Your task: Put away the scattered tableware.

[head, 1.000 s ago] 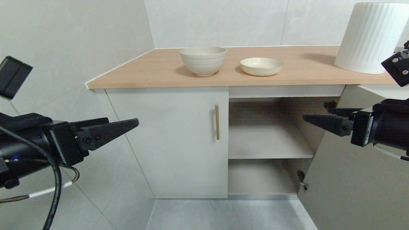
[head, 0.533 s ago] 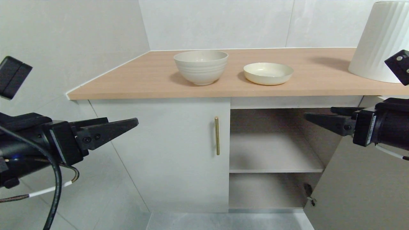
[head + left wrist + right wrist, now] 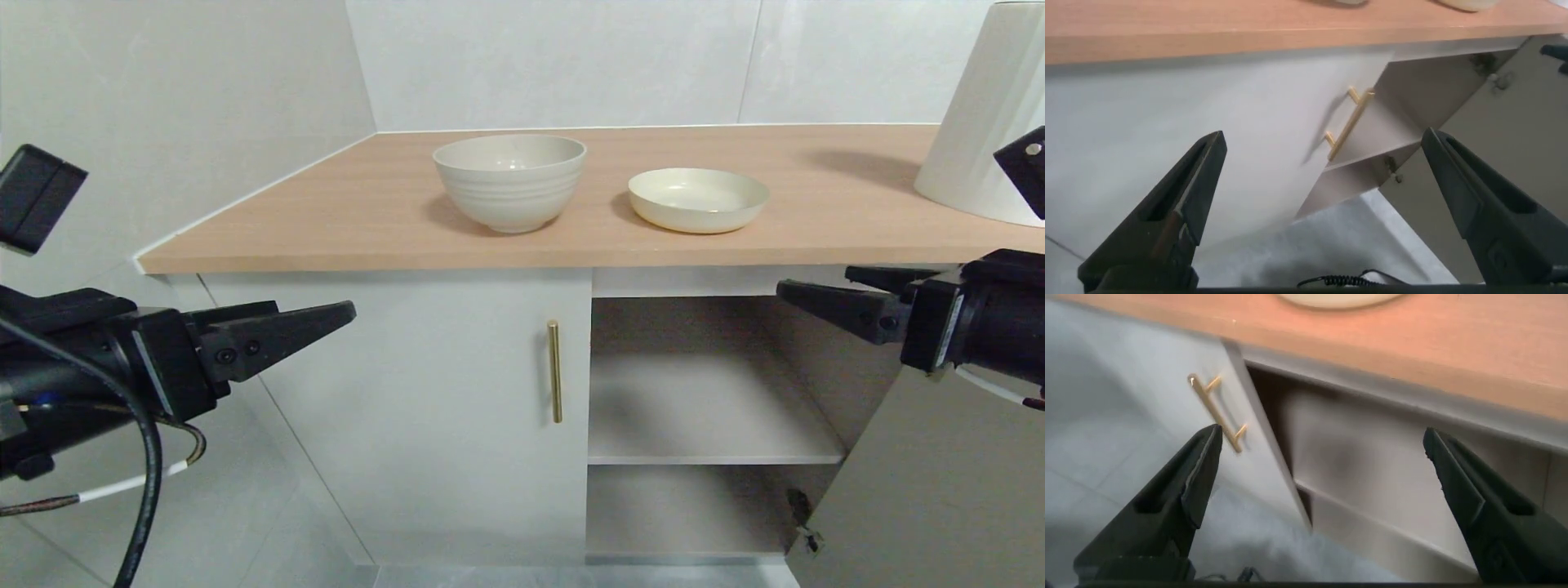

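A deep ribbed cream bowl (image 3: 509, 181) and a shallow cream dish (image 3: 698, 198) stand side by side on the wooden countertop (image 3: 326, 229). My left gripper (image 3: 326, 318) is open and holds nothing; it hangs in front of the closed cabinet door, below counter height and left of the bowl. In the left wrist view its gripper (image 3: 1323, 135) faces the door's gold handle (image 3: 1347, 122). My right gripper (image 3: 796, 290) is open and holds nothing, level with the top of the open cabinet bay, below and right of the dish. From the right wrist, the gripper (image 3: 1321, 433) faces the open bay.
The cabinet's right door (image 3: 922, 490) stands swung open, showing a bare middle shelf (image 3: 702, 408) and a lower one. The left door with its gold handle (image 3: 554, 371) is closed. A tall white ribbed cylinder (image 3: 992, 114) stands on the counter's right end. Tiled walls close the left and back.
The whole picture has shifted: the camera has come closer, so the counter and cabinet look larger and lower. Both grippers keep their places in the picture and stay open.
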Controlling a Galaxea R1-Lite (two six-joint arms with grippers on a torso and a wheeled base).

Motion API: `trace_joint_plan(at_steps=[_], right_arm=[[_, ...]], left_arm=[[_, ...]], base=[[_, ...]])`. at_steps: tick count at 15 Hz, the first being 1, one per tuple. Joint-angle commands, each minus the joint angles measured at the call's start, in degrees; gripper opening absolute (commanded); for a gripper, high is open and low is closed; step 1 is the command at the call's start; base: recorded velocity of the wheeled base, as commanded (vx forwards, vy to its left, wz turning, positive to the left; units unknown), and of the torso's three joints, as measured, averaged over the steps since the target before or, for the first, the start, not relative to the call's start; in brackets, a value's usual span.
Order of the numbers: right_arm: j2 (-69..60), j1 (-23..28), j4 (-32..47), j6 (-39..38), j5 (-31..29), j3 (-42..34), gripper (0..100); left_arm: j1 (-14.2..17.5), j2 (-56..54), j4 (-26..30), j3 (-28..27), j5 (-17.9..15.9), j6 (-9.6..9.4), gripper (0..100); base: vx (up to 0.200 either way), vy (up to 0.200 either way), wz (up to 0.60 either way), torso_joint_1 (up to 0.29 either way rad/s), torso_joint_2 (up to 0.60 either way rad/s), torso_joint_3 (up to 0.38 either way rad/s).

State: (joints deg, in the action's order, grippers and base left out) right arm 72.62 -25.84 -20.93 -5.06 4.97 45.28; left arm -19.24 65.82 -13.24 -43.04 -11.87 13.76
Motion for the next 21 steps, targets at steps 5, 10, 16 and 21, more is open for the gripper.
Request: trace_joint_plan(at_steps=[5,10,16,21], right_arm=[[0.33,0.00,-1.74,0.31,0.12,-1.42,100],[0.86,0.00,-1.74,0.31,0.12,-1.51,100],[1.91,0.00,-1.83,0.40,0.04,-1.77,100],[3.32,0.09,-1.92,1.63,-0.05,-1.77,100]], left_arm=[[0.16,0.19,-0.03,-0.11,0.01,0.04,100],[0.16,0.72,-0.03,-0.02,0.01,0.12,100],[0.78,2.03,-0.03,-0.02,-0.26,0.21,100],[1.22,3.53,-0.03,-0.02,-0.34,0.21,100]], base=[[0.000,0.000,0.00,0.026,-0.12,-0.097],[0.000,0.000,0.00,0.104,-0.40,-0.306],[0.000,0.000,0.00,0.163,-0.48,-0.301],[0.000,0.000,0.00,0.194,-0.48,-0.286]])
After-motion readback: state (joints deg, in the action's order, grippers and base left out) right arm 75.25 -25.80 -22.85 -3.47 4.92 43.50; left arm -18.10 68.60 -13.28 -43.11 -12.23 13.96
